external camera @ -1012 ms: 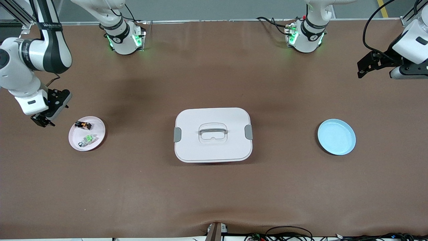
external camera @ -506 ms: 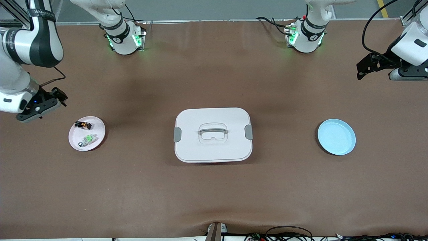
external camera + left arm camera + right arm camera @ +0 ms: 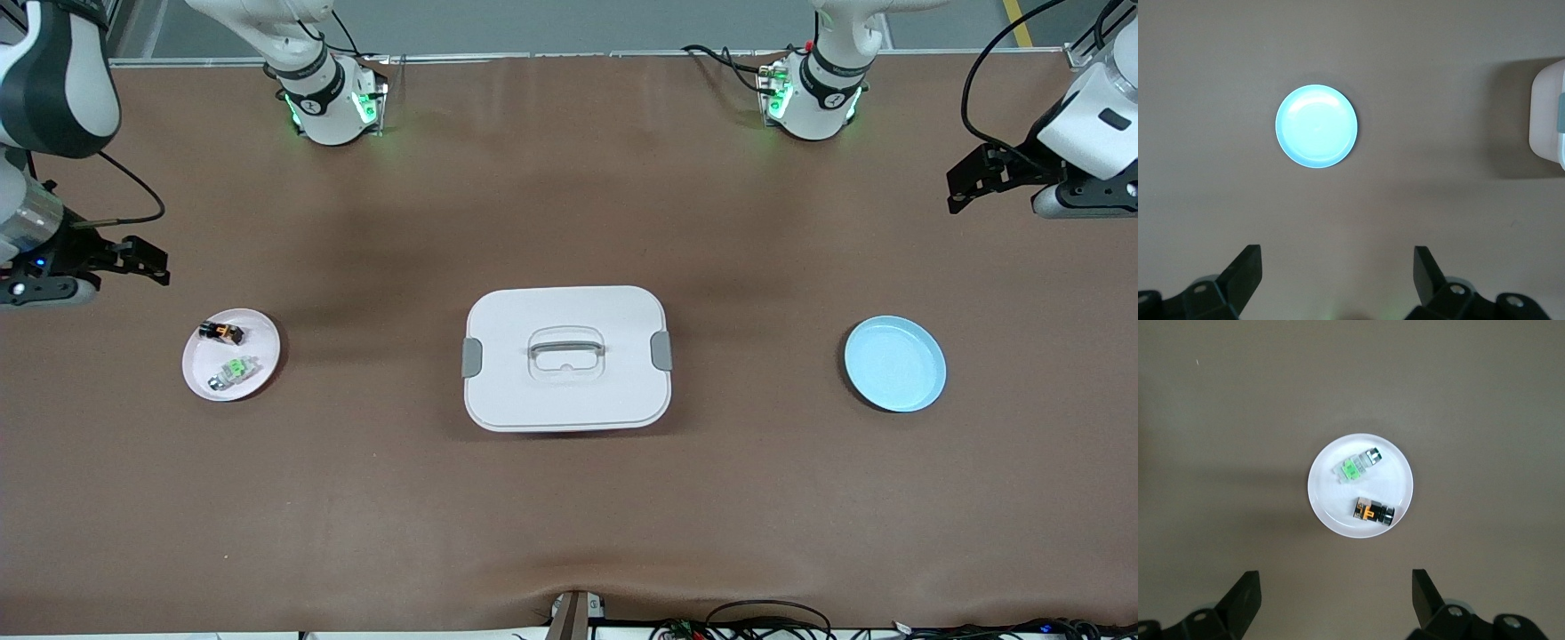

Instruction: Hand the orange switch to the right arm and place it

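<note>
Over the desk (image 3: pixel 569 533) near the right arm's end, I am looking at the right end effector (image 3: pixel 133 260) hanging with its jaws spread wide and nothing between them. From the right wrist view both fingers (image 3: pixel 1245 593) are showing far apart, framing bare desk.

Working outward from there, the pink plate (image 3: pixel 262 373) is lying just nearer the front camera than that end effector, and the orange switch (image 3: pixel 220 332) is sitting on it, on the part of the plate closest to the end effector. Its long axis is running roughly along the length of the desk, tilted a little. It is reading as a tiny black block with an orange-copper face. The green-faced part (image 3: pixel 233 369) is lying beside it on the same plate, apart from it.

I am judging the right arm to be by far the nearer one.

The left end effector (image 3: pixel 969 178) is waiting, jaws wide and empty, over the desk at the left arm's end, near the blue plate (image 3: pixel 895 364). The lidded white box (image 3: pixel 566 357) is sitting between the two plates.
</note>
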`<state>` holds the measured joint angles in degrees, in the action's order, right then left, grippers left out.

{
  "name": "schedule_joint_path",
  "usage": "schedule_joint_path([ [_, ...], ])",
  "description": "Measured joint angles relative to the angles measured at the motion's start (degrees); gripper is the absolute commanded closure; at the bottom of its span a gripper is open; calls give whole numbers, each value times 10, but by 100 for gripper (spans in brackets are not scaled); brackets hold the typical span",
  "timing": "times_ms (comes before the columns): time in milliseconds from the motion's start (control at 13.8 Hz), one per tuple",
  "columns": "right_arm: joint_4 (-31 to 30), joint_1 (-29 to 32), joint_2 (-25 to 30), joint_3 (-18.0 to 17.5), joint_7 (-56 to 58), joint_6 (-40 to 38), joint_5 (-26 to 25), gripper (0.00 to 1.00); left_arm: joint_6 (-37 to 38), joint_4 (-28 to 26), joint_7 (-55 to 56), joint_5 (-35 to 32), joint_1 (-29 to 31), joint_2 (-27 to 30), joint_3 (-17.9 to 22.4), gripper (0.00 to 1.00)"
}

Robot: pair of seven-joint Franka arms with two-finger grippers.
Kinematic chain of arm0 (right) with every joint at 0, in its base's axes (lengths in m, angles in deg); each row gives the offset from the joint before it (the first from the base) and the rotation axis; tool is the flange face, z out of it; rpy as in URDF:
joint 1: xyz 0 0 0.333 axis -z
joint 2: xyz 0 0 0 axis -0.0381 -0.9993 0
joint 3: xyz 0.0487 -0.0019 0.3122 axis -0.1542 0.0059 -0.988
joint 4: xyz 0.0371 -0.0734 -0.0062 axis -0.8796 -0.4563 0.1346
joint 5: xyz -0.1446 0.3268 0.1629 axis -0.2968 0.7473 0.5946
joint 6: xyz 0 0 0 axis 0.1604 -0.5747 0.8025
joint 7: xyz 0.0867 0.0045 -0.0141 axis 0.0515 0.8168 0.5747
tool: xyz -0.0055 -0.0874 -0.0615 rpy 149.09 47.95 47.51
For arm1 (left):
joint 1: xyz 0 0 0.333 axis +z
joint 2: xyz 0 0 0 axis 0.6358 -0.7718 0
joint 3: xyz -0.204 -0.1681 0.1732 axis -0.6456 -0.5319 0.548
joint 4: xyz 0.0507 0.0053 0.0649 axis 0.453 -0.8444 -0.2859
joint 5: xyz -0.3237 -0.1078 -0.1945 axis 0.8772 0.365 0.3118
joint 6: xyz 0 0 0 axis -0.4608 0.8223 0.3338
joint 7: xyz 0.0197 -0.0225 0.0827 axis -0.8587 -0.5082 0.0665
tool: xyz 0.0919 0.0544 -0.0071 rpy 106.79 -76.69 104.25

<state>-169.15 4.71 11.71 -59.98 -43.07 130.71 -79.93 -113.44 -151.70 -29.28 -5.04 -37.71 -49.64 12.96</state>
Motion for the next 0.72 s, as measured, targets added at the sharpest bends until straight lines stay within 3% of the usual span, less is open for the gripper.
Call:
schedule_joint_path([
  [723, 122, -11, 0, -1, -14, -62, 6, 0, 0, -1, 0, 0, 0, 0, 0, 0],
])
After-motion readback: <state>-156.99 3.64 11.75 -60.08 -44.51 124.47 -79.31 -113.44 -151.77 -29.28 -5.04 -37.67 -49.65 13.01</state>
